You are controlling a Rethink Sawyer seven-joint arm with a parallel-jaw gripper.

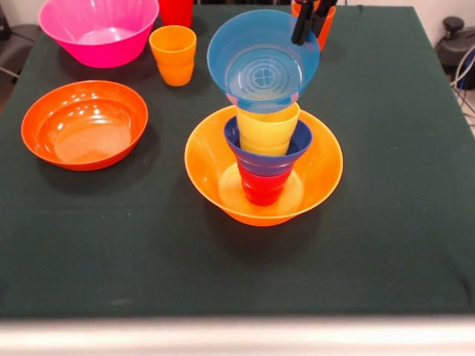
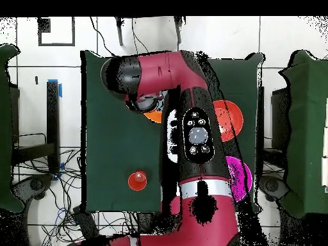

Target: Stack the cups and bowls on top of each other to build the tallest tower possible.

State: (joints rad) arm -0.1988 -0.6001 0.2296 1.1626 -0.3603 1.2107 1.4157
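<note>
The tower stands in the big yellow-orange bowl [image 1: 326, 167] at the table's middle. A red cup [image 1: 262, 187] sits in it, then the small dark blue bowl [image 1: 261, 157], then a yellow cup [image 1: 267, 127]. My gripper [image 1: 308, 31] is shut on the far right rim of the light blue bowl [image 1: 256, 63]. It holds the bowl tilted towards the camera, with the lower edge at the yellow cup's rim. In the overhead view the arm [image 2: 195, 134] hides the gripper and most of the tower; only a bit of the yellow-orange bowl [image 2: 154, 117] shows.
The big pink bowl [image 1: 100, 30] [image 2: 240, 178] and a red cup [image 1: 176, 9] stand far left. An orange-yellow cup [image 1: 173, 53] is beside them. The orange-red bowl [image 1: 84, 122] [image 2: 230, 118] sits left. An orange cup [image 1: 325, 30] stands behind the gripper, also seen overhead [image 2: 137, 181].
</note>
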